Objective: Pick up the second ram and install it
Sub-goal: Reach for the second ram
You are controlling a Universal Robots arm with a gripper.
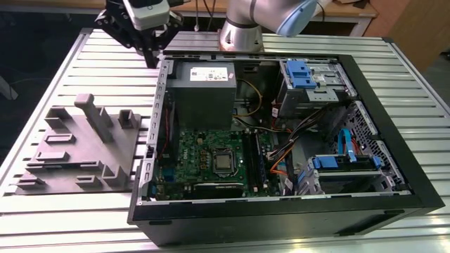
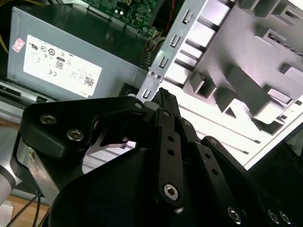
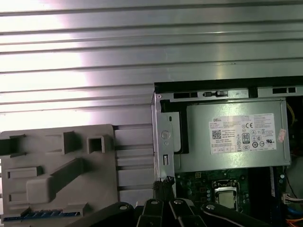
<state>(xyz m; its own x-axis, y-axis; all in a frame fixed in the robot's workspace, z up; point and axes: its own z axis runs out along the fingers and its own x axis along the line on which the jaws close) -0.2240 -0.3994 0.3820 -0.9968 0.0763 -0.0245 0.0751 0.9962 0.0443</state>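
Over the slatted table [image 1: 63, 68], just past the far corner of the computer case [image 1: 393, 132] on the exterior view's left, the gripper [image 1: 150, 62] hangs pointing down. Its two fingers are brought together at the tips, and nothing can be seen between them. In both wrist views the black linkage narrows to one closed point [image 2: 162, 94] [image 3: 164, 185] near the case's metal edge.

The second ram [image 3: 35, 215] is not in the gripper. In the first wrist view it shows as a thin blue strip lying flat along one edge of the gray tray [image 3: 57, 161], apart from the fingertips. In the exterior view that tray [image 1: 77, 153] sits on the table beside the case, on the exterior view's left, with upright pegs and pockets on its top.

Inside the open case, the gray power supply [image 1: 200, 87] is the part closest to the gripper. Beyond it lies the green motherboard [image 1: 204, 153] with the square processor [image 1: 223, 161] at its middle. Orange and blue cables [image 1: 281, 158] run on the exterior view's right of the board, next to the drive cages with blue brackets [image 1: 301, 74]. The silver robot arm [image 1: 260, 18] rises behind the case.
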